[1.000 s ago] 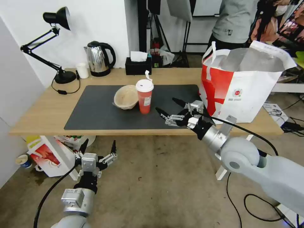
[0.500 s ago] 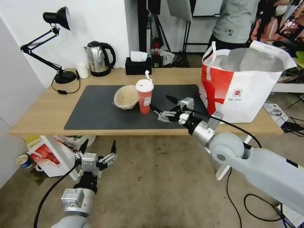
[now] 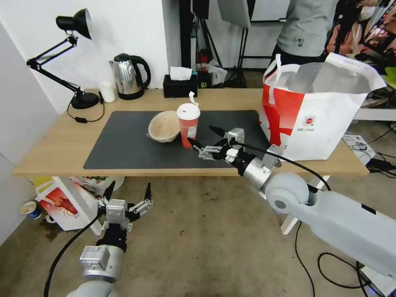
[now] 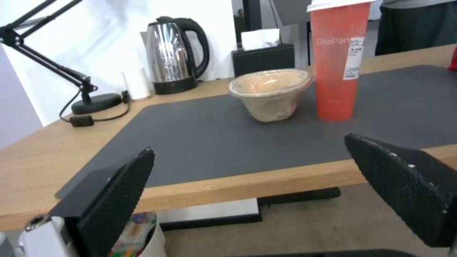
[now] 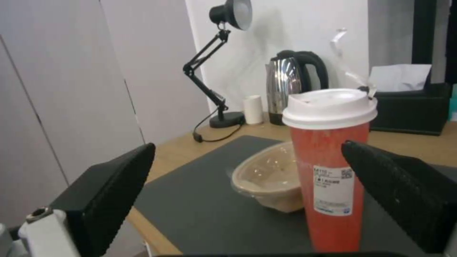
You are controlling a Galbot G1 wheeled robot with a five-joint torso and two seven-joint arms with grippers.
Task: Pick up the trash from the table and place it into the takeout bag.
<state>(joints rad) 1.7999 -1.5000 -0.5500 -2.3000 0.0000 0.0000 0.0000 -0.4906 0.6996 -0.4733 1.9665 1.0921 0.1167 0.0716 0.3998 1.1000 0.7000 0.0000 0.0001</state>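
Observation:
A red cup with a white lid (image 3: 188,126) (image 5: 329,171) stands mid-mat on the table (image 3: 53,144). Touching its left side is a beige pulp bowl (image 3: 164,126) (image 5: 269,184), tilted. My right gripper (image 3: 201,135) (image 5: 247,148) is open and hovers well above the dark mat (image 3: 123,144), just right of the cup, its fingertips level with the cup's upper part. The takeout bag (image 3: 317,111) stands open at the table's right end. My left gripper (image 3: 129,189) (image 4: 250,144) is held open in front of the table's front edge, facing the cup (image 4: 337,60) and bowl (image 4: 270,93).
Along the table's back stand a black desk lamp (image 3: 74,62), a steel kettle (image 3: 130,76), a small white cup (image 3: 108,91) and a black tissue box (image 3: 180,84). A red-and-white carton (image 3: 62,204) sits on the floor under the table's left. Cables lie at right.
My right gripper has moved left across the mat, away from the bag and up to the cup, staying open. The left arm has not moved.

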